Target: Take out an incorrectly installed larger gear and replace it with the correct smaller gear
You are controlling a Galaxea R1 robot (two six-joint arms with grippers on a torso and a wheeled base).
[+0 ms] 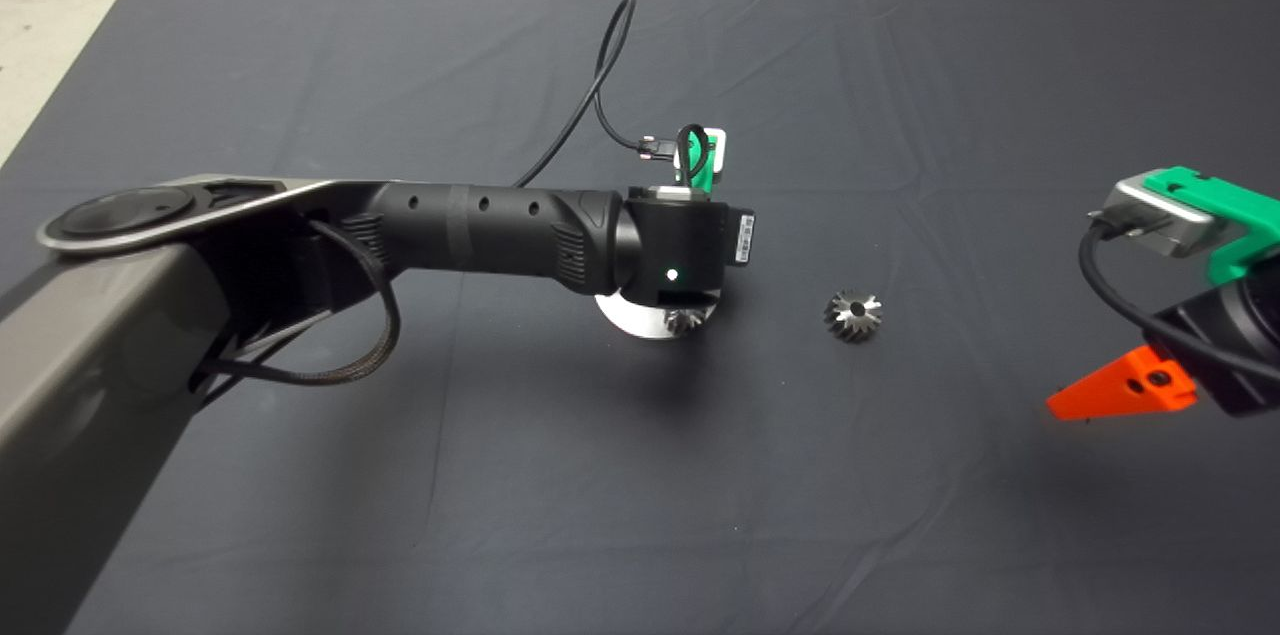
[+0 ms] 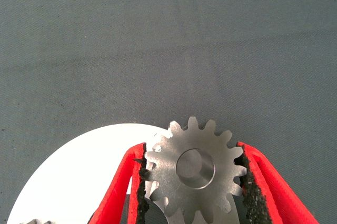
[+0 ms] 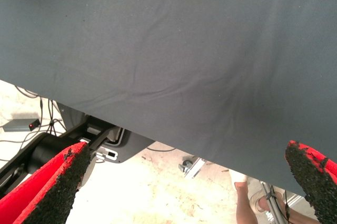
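Observation:
My left gripper (image 2: 192,150) is over the round white base plate (image 1: 628,317) near the mat's middle. It is shut on the smaller gear (image 2: 192,182), a silvery flat gear with short teeth, held by its rim between the two black pads. A grey round post shows in its centre hole. The plate also shows in the left wrist view (image 2: 73,182). In the head view the wrist hides the fingers and this gear. The larger gear (image 1: 852,315), dark grey and cone-shaped, lies loose on the mat to the right of the plate. My right gripper (image 1: 1130,385) is open and empty at the right edge.
Another small toothed gear (image 1: 686,321) sits at the plate's near right edge. A black cable (image 1: 600,65) loops over the mat behind the left wrist. The right wrist view shows the mat's edge, the floor and a person's leg (image 3: 243,203).

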